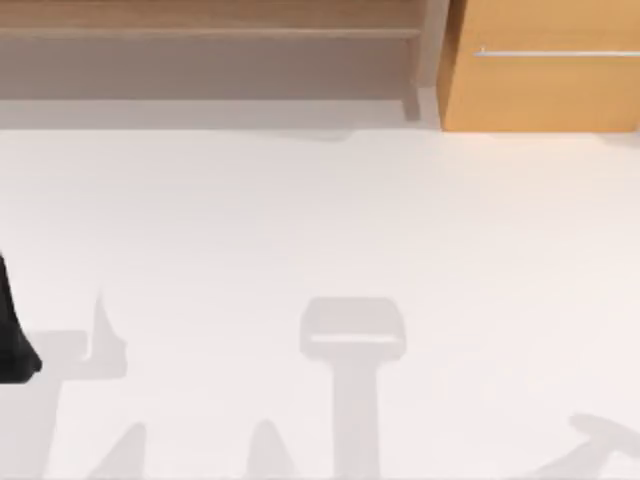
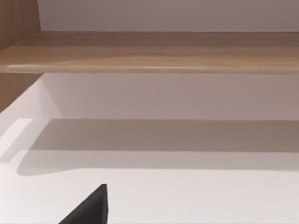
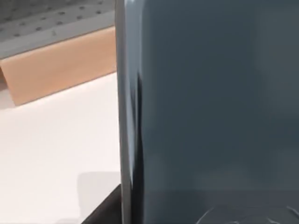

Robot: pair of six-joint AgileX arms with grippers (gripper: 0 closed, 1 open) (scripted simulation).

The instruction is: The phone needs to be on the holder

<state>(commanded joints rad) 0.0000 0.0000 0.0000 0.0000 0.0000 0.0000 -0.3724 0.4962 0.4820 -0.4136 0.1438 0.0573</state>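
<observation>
Phone (image 3: 210, 102): dark blue-grey slab with a lighter rim, close against the right wrist camera, above the white table (image 1: 320, 220).
Right gripper: open or closed, cannot tell.
Left arm (image 1: 12, 335): dark shape at the table's left edge; grip state cannot tell.
Backdrop: wooden shelf (image 2: 154, 51), orange cabinet (image 1: 545, 80).
</observation>
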